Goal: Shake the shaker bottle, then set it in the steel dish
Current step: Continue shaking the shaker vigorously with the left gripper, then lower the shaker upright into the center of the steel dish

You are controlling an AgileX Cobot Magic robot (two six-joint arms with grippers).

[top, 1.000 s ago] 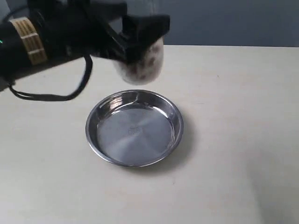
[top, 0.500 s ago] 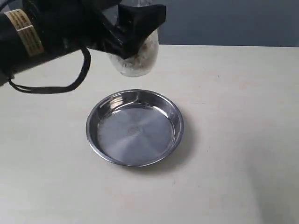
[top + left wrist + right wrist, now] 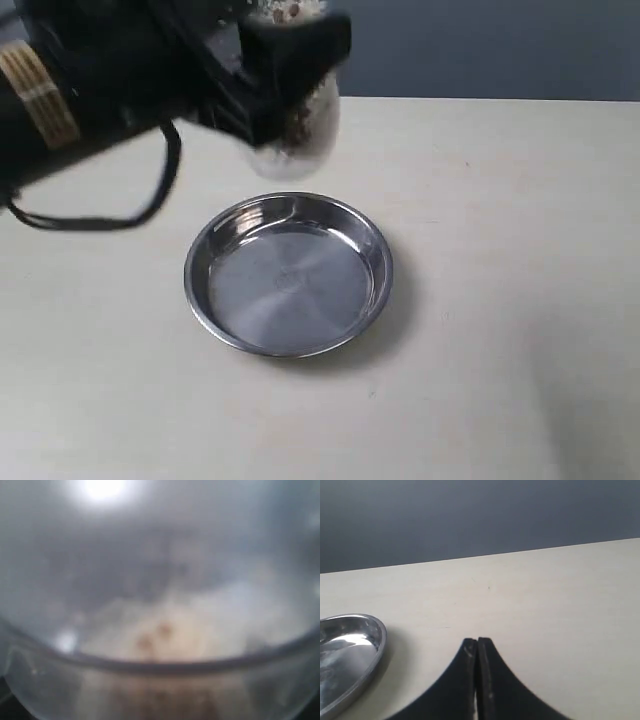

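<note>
The clear shaker bottle [image 3: 298, 125] with brown and beige bits hangs blurred in the air behind the steel dish, held by my left gripper [image 3: 290, 70], which is spread wide around it. Up close in the left wrist view the shaker bottle [image 3: 160, 630] fills the whole picture and hides the fingers. The round shiny steel dish [image 3: 288, 340] lies on the table below and in front of the bottle, with nothing in it. My right gripper [image 3: 477, 642] is shut on nothing, low over the table to the right of the steel dish [image 3: 375, 645]; it does not show in the exterior view.
The pale table [image 3: 500, 300] runs back to a dark blue wall [image 3: 480, 45]. My left arm's black body with a cable [image 3: 100, 215] reaches in from the upper left.
The bottle in my left gripper has bobbed: it rose between the earlier frames and now sits slightly lower, blurred by motion. The dish has not moved.
</note>
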